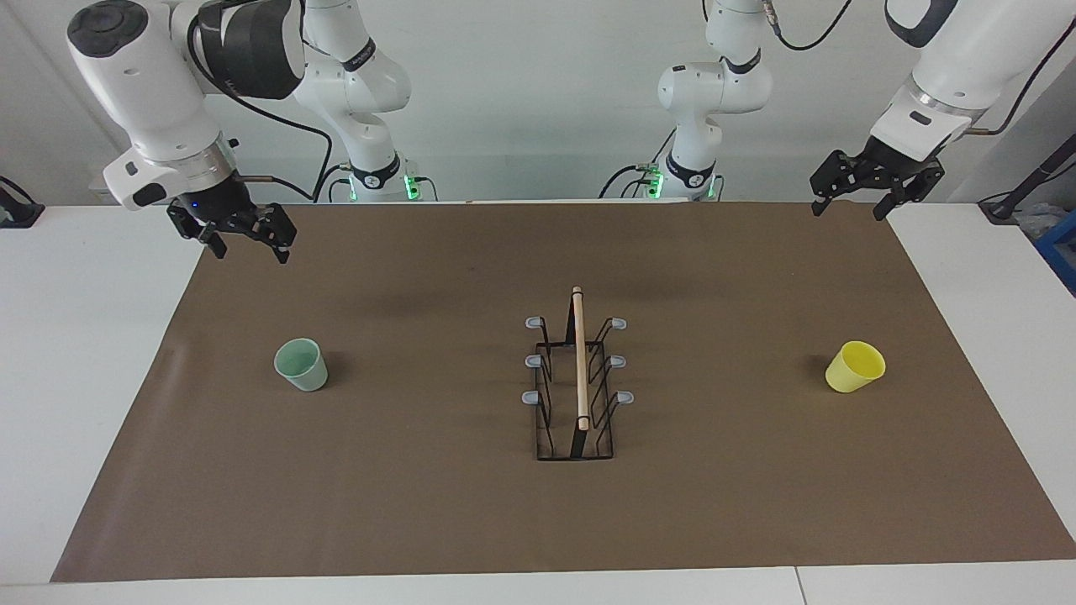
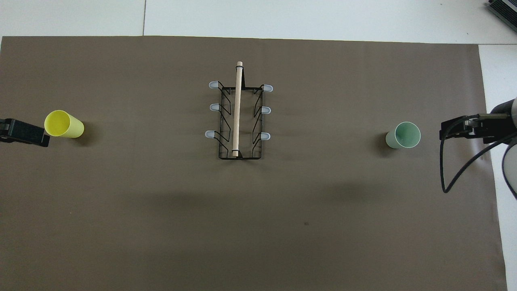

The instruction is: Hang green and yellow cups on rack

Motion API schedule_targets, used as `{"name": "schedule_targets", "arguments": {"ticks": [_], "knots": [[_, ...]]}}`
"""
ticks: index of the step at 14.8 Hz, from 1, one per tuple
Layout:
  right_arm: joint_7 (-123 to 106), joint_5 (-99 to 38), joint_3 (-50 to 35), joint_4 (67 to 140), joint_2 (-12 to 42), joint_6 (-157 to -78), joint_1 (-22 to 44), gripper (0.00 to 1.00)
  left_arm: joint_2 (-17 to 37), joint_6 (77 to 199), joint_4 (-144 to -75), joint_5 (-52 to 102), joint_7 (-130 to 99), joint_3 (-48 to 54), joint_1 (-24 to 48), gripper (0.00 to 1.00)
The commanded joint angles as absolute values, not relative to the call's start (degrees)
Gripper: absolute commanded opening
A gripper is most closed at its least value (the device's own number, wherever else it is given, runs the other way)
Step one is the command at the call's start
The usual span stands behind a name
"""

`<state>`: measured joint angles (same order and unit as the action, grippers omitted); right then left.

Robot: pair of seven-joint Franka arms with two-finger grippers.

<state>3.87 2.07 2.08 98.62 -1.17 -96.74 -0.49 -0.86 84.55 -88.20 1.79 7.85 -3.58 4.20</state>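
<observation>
The pale green cup [image 1: 301, 364] [image 2: 403, 135] stands upright on the brown mat toward the right arm's end. The yellow cup [image 1: 855, 366] [image 2: 64, 124] stands upright toward the left arm's end. The black wire rack [image 1: 576, 378] [image 2: 238, 117] with its wooden rod stands at the mat's middle, all grey-tipped pegs bare. My right gripper [image 1: 248, 239] [image 2: 460, 129] is open and empty, raised over the mat's edge beside the green cup. My left gripper [image 1: 849, 206] [image 2: 24, 132] is open and empty, raised over the mat's edge beside the yellow cup.
The brown mat [image 1: 420, 504] covers most of the white table [image 1: 84, 378]. A black cable [image 2: 456, 173] hangs from the right arm's wrist. A dark object [image 2: 505, 12] lies at the table's corner farthest from the robots.
</observation>
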Motion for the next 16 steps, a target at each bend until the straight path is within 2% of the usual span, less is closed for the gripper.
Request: {"name": "schedule_targets", "arguments": {"ticks": [1, 16], "knots": [[4.22, 1.76, 1.85, 98.61, -1.41, -96.33, -1.05, 1.00, -2.28, 85.69, -90.26, 0.97, 7.12, -3.60, 5.35, 1.00], [4.22, 1.76, 1.85, 98.61, -1.41, -96.33, -1.05, 1.00, -0.53, 89.21, -88.16, 1.76, 6.33, -3.52, 5.19, 1.00]]}}
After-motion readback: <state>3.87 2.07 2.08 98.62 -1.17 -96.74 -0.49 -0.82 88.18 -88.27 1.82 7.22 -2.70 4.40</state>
